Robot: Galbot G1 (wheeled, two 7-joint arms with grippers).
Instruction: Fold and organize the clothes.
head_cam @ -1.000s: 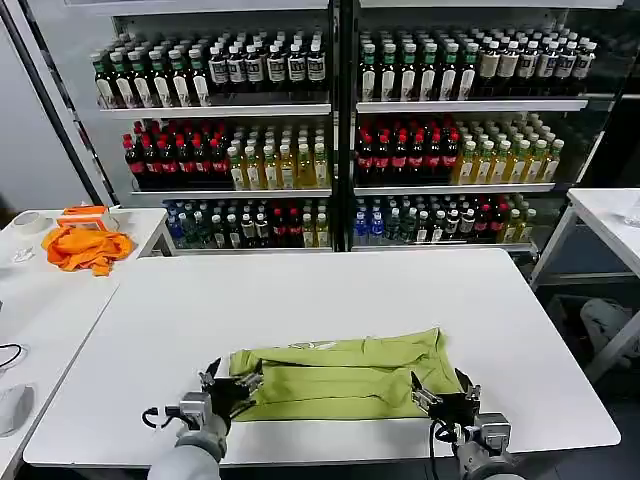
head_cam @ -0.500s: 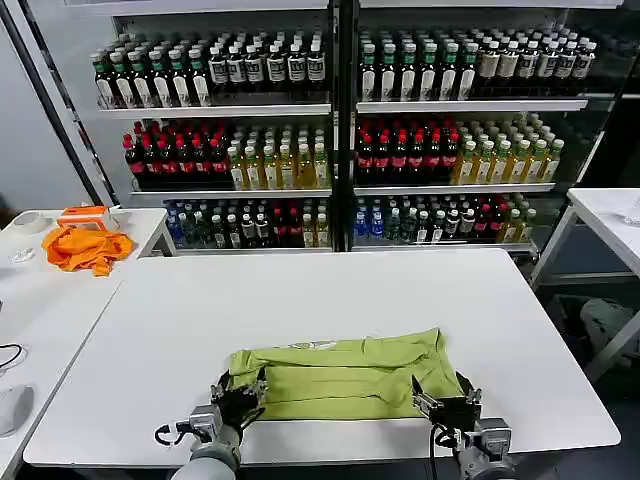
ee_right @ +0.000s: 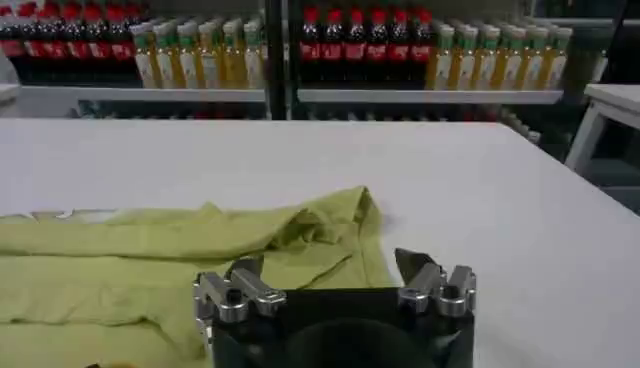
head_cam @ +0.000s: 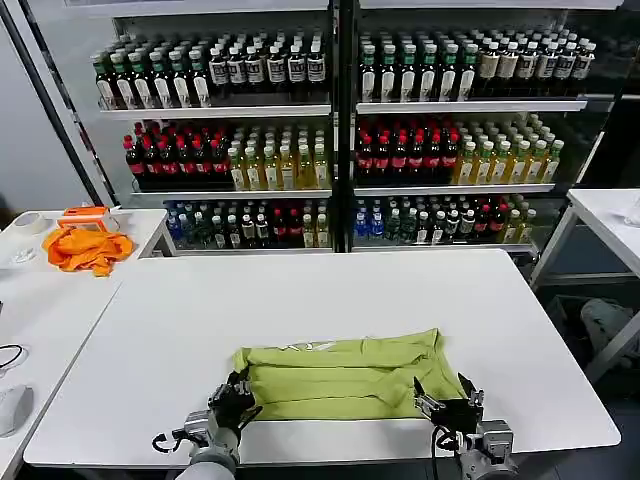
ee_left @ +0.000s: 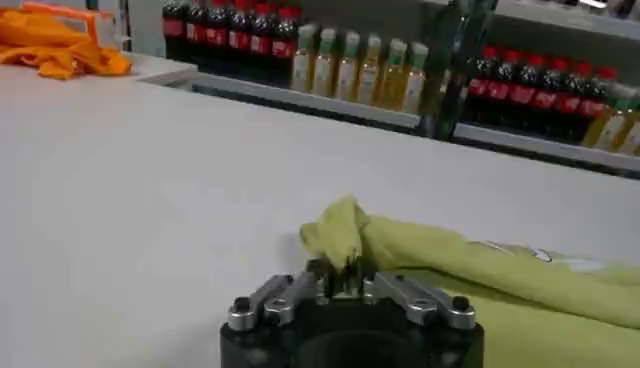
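The yellow-green T-shirt (head_cam: pixel 345 378) lay part-folded, low and centre on the worktop (head_cam: pixel 300 300). The left hand (head_cam: pixel 233 400) pinched its corner; the right hand (head_cam: pixel 444 408) sat spread beside the opposite corner. Both corners should be gripped before lifting evenly.

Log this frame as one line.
left gripper: shut on T-shirt corner | right gripper: open at other corner | T-shirt partly folded on table

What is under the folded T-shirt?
The T-shirt lies flat on the white table, which shows all around it. Anything between its folded layers is covered.
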